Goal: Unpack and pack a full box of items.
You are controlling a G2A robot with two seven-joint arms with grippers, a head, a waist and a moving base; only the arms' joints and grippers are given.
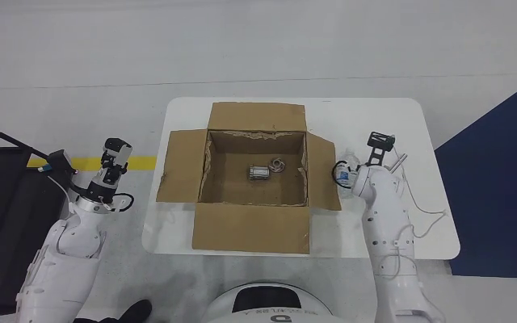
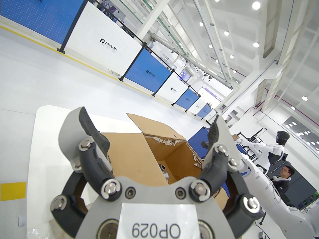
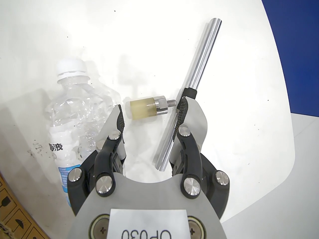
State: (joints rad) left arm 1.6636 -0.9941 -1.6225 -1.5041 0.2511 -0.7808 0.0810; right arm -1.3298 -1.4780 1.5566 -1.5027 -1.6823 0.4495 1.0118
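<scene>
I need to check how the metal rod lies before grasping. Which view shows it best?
Right wrist view: the metal rod lies full length on the table. The top view shows it as a thin sliver; the left wrist view faces the box.

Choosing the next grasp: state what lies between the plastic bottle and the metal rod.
In the right wrist view, a small cylindrical fitting lies on the table between the bottle and the rod, its threaded stud pointing at the rod.

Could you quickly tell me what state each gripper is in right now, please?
Left gripper: open, holding nothing.
Right gripper: open, holding nothing.
</scene>
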